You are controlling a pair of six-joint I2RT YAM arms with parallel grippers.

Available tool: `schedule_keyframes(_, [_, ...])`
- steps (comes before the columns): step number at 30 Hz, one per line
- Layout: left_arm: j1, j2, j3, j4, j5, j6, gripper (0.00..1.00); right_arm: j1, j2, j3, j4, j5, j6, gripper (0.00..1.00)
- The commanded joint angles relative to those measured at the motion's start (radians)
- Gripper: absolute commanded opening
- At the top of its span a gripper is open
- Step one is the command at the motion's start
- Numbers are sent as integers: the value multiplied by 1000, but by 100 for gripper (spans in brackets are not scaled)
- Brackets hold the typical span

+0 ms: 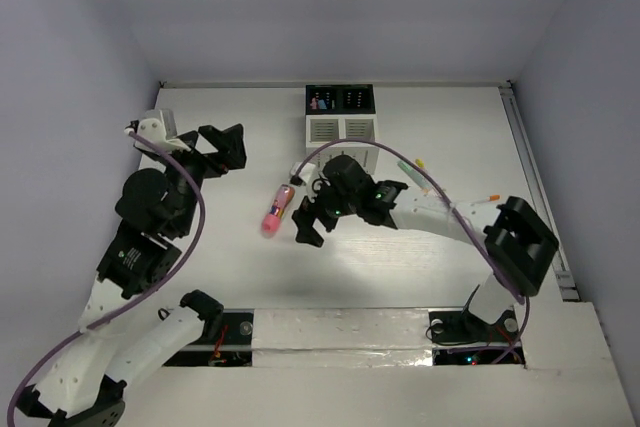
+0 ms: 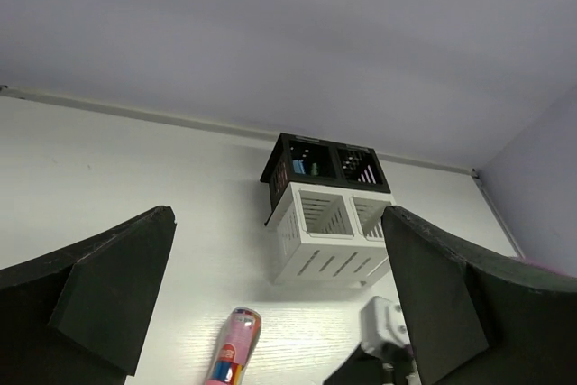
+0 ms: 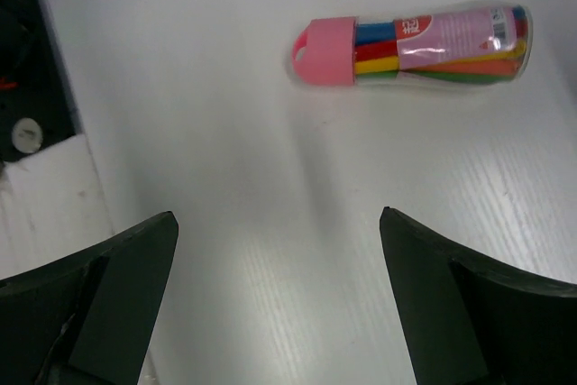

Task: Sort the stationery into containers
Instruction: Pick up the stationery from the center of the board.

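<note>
The containers stand at the back middle of the table: two black compartments (image 1: 340,99) (image 2: 320,161) joined to two white slatted ones (image 1: 340,131) (image 2: 329,233). Small blue and green items show inside the left black compartment. A pink-capped clear tube of coloured markers (image 1: 277,209) (image 2: 233,351) (image 3: 415,42) lies on the table in front of them. My right gripper (image 1: 312,219) (image 3: 278,218) hangs open just right of the tube, nothing between its fingers. My left gripper (image 1: 238,147) (image 2: 278,223) is open and empty, left of the containers, facing them.
Loose stationery lies right of the white compartments: a mint green stick (image 1: 408,169), a small yellow-orange piece (image 1: 422,162) and a thin orange-tipped one (image 1: 490,196). The right arm (image 1: 440,217) stretches across the table's middle. Walls close the table at back and sides.
</note>
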Motion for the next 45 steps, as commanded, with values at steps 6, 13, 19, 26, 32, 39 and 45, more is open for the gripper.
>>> schedule_keyframes(6, [6,-105,42,-7,-58,74,99,46,208,246,-91,167,-419,100])
schedule_keyframes(13, [6,-216,-10,25,-69,83,99,75,386,461,-162,206,-532,100])
schedule_keyframes(19, [6,-284,-46,60,-69,86,99,86,507,613,-306,213,-634,100])
schedule_keyframes(26, [6,-309,-39,60,-55,87,99,104,584,691,-370,236,-759,100])
schedule_keyframes(32, [6,-319,-61,56,-64,89,99,124,708,806,-449,252,-796,100])
schedule_keyframes(39, [6,-322,-78,60,-61,83,99,135,775,886,-489,233,-795,93])
schedule_keyframes(45, [6,-321,-92,67,-61,78,99,135,758,889,-455,196,-743,49])
